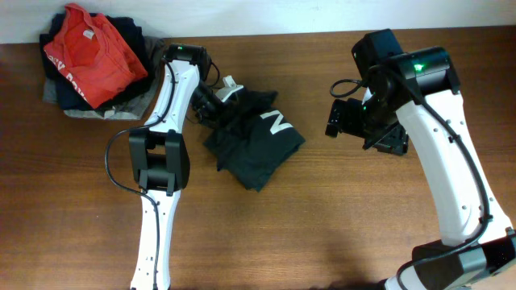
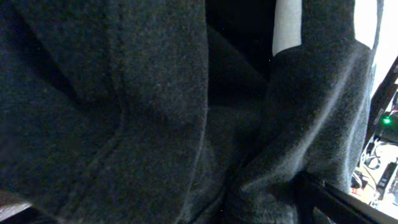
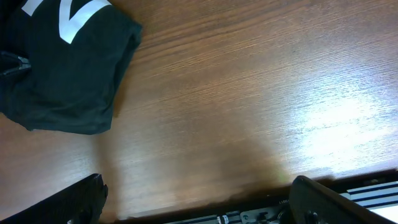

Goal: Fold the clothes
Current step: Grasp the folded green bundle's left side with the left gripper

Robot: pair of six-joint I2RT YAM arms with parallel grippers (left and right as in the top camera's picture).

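At the middle of the brown wooden table, seen from overhead, your large dark charcoal garment lies bunched in a rough diamond, its small white mark facing up. Your left gripper sits at the garment's upper-left edge, touching the cloth. Your right gripper hangs well apart to the right, over bare wood. A pile with a red T-shirt on top of a grey folded garment occupies the far left corner.

Through your left wrist camera, dark wrinkled fabric fills nearly everything; one black finger shows at the lower right, the jaws spread wide amid the cloth.

Through your right wrist camera, both fingers stand fully apart, holding nothing, and the garment lies at the upper left.
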